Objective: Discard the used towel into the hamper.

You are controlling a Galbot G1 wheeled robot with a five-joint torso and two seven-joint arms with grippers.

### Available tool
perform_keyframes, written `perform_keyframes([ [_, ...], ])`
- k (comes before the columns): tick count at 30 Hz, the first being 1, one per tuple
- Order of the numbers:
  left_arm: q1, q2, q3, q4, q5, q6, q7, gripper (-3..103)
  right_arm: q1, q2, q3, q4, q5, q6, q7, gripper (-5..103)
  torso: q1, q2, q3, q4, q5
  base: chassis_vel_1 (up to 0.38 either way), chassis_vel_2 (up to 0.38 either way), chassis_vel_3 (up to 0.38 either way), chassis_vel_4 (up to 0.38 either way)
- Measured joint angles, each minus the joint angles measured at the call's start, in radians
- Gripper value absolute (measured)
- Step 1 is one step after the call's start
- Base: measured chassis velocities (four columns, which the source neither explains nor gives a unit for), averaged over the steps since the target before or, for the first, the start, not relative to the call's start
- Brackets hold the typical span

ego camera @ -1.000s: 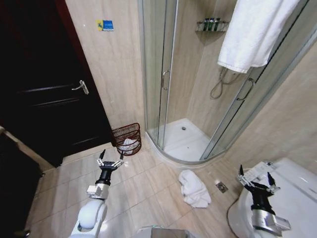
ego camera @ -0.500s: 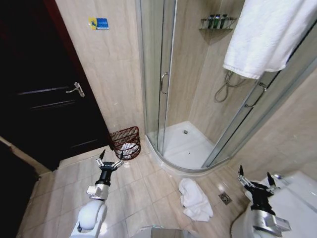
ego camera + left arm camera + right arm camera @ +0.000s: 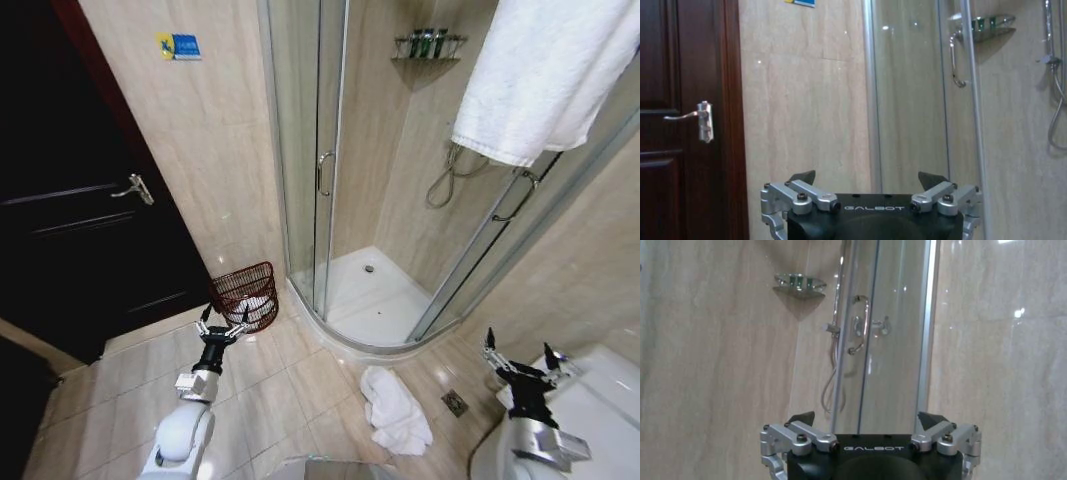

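Note:
The used towel (image 3: 396, 410) is a crumpled white heap on the tiled floor, just in front of the shower's curved step. The hamper (image 3: 245, 297), a small dark red-brown openwork basket with something white inside, stands against the wall between the dark door and the shower. My left gripper (image 3: 221, 323) is held open and empty high above the floor, at about door-handle height. My right gripper (image 3: 521, 358) is open and empty too, raised over the toilet to the right of the towel. The wrist views show the open left gripper (image 3: 868, 177) and the open right gripper (image 3: 867, 417) facing the walls.
A glass shower cabin (image 3: 320, 170) fills the corner ahead. A dark wooden door (image 3: 90, 200) closes off the left side. A large white towel (image 3: 545, 75) hangs at the upper right. The toilet (image 3: 600, 400) is at the lower right, with a floor drain (image 3: 455, 402) beside the crumpled towel.
The whole head view has shifted, so the camera has moved. The towel lies where it was, and both grippers stay open in the same raised pose.

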Motion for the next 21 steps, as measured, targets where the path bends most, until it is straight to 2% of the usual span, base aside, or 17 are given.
perform_keyframes([
  [15, -0.012, 0.008, 0.0, 0.0, -0.018, 0.02, 0.012, 100, 0.042, 0.007, -0.012, 0.05, 0.0, -0.057, -0.018, 100, 0.04, 0.086, 0.046, -0.0003, 0.0, 0.0, 0.0, 0.0, 0.0],
  [21, -0.009, 0.011, -0.001, -0.01, -0.031, 0.049, 0.016, 100, 0.091, -0.004, -0.015, 0.081, -0.002, -0.094, -0.029, 100, 0.06, 0.13, 0.07, -0.0002, -0.0001, 0.0, 0.0, 0.0, 0.0],
])
